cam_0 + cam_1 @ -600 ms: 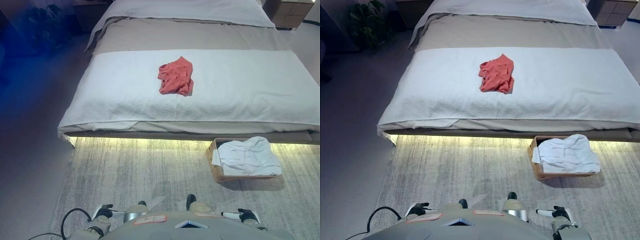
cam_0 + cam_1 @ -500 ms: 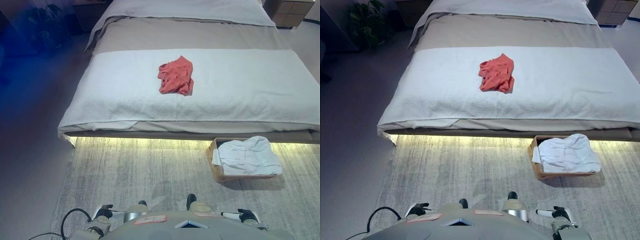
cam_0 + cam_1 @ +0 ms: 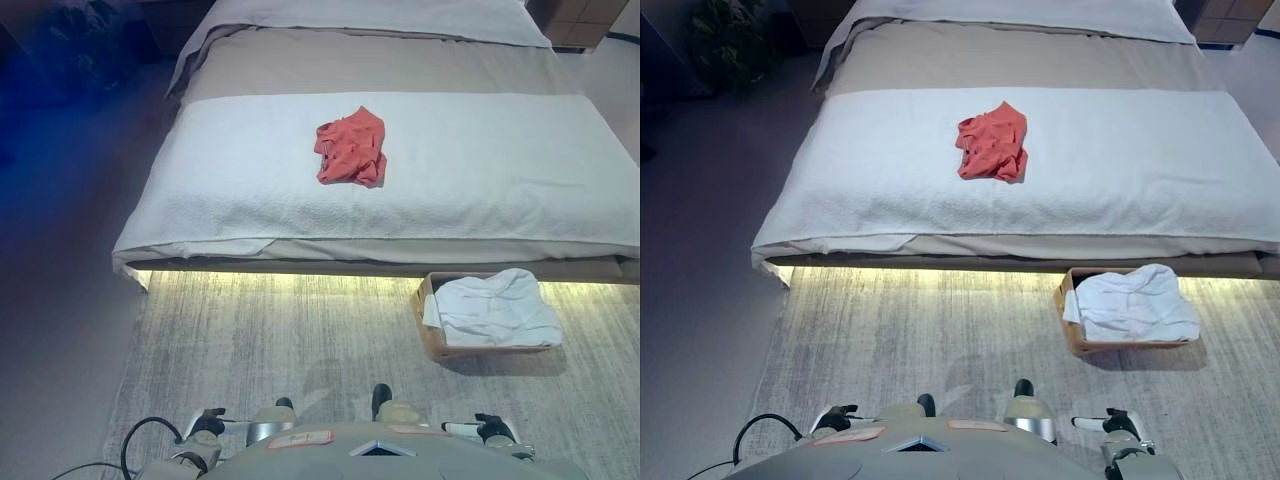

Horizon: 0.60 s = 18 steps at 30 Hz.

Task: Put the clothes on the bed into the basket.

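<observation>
A crumpled red garment (image 3: pixel 351 148) lies on the white blanket of the bed (image 3: pixel 480 190), near the middle, far from both hands. A brown basket (image 3: pixel 431 335) stands on the rug by the bed's front edge at the right, with a white cloth (image 3: pixel 492 308) heaped in it and hanging over its rim. My left hand (image 3: pixel 205 427) and right hand (image 3: pixel 489 430) show only at the bottom edge, low by my sides and away from the bed. Neither holds anything that I can see.
A grey striped rug (image 3: pixel 300 340) covers the floor between me and the bed. A lit strip runs under the bed's front edge. A wooden nightstand (image 3: pixel 575 10) stands at the far right and a dark plant (image 3: pixel 725 35) at the far left.
The whole view has shifted a little, so the camera has moved. The garment, the basket and both hands have not moved.
</observation>
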### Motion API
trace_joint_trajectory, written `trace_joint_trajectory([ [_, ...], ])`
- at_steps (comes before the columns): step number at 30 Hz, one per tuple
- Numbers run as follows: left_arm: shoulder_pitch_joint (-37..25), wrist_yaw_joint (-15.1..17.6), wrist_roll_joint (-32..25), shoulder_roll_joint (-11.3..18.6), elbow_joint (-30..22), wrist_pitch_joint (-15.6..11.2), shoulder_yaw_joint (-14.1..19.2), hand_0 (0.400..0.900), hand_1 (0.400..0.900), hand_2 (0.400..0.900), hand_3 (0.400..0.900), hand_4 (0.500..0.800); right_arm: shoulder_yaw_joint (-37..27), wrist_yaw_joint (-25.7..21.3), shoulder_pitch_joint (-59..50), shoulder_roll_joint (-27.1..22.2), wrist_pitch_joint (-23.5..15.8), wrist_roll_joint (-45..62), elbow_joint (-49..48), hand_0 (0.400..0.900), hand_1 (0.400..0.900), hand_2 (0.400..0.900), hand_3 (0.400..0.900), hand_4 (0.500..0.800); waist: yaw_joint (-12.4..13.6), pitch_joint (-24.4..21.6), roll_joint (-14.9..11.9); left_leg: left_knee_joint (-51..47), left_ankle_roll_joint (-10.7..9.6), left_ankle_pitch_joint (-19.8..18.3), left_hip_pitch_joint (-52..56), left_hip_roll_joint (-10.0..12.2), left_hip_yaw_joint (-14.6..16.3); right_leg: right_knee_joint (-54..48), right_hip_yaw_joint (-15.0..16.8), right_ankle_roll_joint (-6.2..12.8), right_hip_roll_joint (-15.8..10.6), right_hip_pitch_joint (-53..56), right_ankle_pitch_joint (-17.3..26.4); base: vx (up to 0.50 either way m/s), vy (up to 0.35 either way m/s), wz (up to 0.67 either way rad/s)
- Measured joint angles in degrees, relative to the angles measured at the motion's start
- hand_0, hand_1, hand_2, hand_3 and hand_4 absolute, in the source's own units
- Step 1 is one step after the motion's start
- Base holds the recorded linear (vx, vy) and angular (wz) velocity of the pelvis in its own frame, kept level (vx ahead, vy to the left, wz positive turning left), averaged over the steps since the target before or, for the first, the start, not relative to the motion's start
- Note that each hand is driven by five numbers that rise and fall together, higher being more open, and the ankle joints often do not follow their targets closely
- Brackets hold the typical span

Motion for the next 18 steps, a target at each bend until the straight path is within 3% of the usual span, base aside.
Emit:
trace_joint_trajectory([
  [9,-0.8,0.0,-0.1,0.0,-0.1,0.0,0.0,0.9,0.9,0.9,0.9,0.8,-0.1,0.0,0.0,-0.5,0.1,0.4,0.1,0.9,0.9,0.9,0.9,0.8,-0.1,1.2,0.8,0.0,0.0,0.0,0.1,0.1,0.3,-0.1,0.3,-0.05,0.0,-0.1,0.1,-0.01,-0.039,-0.03],
  [13,-1.2,0.0,-1.3,0.0,-0.1,0.0,0.4,0.9,0.9,0.9,0.9,0.8,-0.2,0.1,-0.5,-0.6,0.1,0.9,0.1,0.9,0.9,0.9,0.9,0.8,-1.5,1.5,1.1,0.6,0.0,0.0,0.0,1.0,0.6,0.1,0.4,0.04,0.8,-0.4,0.0,0.0,-0.196,-0.1],
  [15,-1.3,0.0,-3.4,0.1,0.1,0.1,3.2,0.9,0.9,0.9,0.9,0.8,-0.6,0.1,-0.6,-0.6,0.1,1.2,0.2,0.9,0.9,0.9,0.9,0.8,-1.5,2.0,0.9,2.2,-0.5,-0.4,-0.7,2.0,0.7,1.1,0.6,-0.11,1.9,-1.0,-0.3,0.0,-0.286,-0.12],
  [18,-2.2,0.2,-6.6,0.8,0.2,0.0,7.8,0.9,0.9,0.9,0.9,0.8,-0.7,0.3,-1.3,-0.5,0.1,1.8,0.4,0.9,0.9,0.9,0.9,0.8,-1.3,3.5,-0.2,7.7,-1.8,-1.1,-1.9,4.5,0.0,5.4,1.0,-3.45,4.2,-2.6,-2.7,0.03,-0.288,-0.38],
])
